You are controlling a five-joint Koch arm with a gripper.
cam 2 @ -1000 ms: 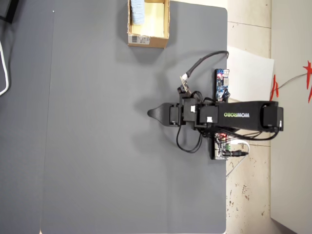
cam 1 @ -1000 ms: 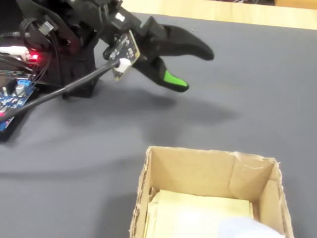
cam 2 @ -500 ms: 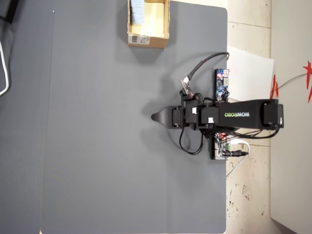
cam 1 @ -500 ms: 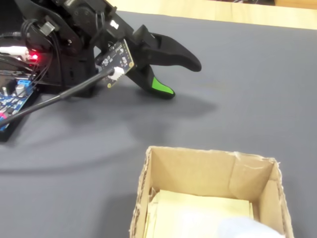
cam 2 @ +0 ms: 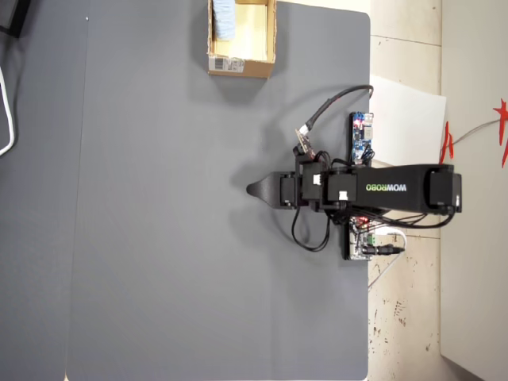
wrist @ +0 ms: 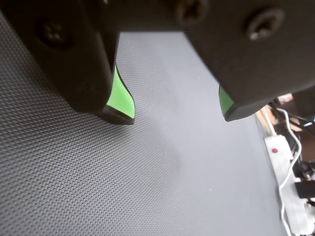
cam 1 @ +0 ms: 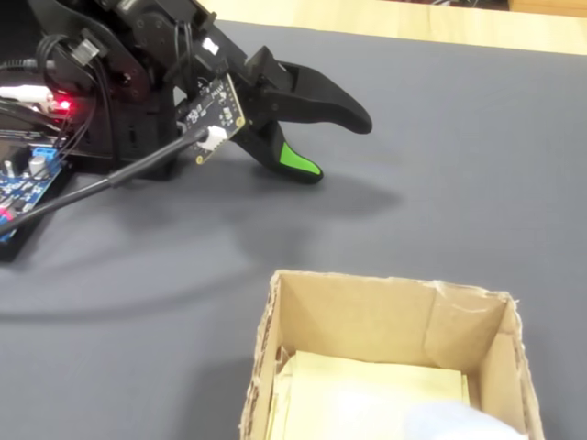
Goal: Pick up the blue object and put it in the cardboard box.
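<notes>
Low over the dark grey mat (cam 2: 175,238), the claw (wrist: 179,114) hangs with its two black, green-padded fingers (wrist: 120,96) spread wide apart and nothing between them. Well away from the claw, near the mat's far edge in the overhead view, sits the cardboard box (cam 2: 241,65), its white barcode label facing the arm. Inside it lies the pale blue object (cam 2: 225,19), against one wall. Just behind the claw, beside the arm's base, a blue circuit board (cam 2: 361,136) rests on the mat, at its edge.
</notes>
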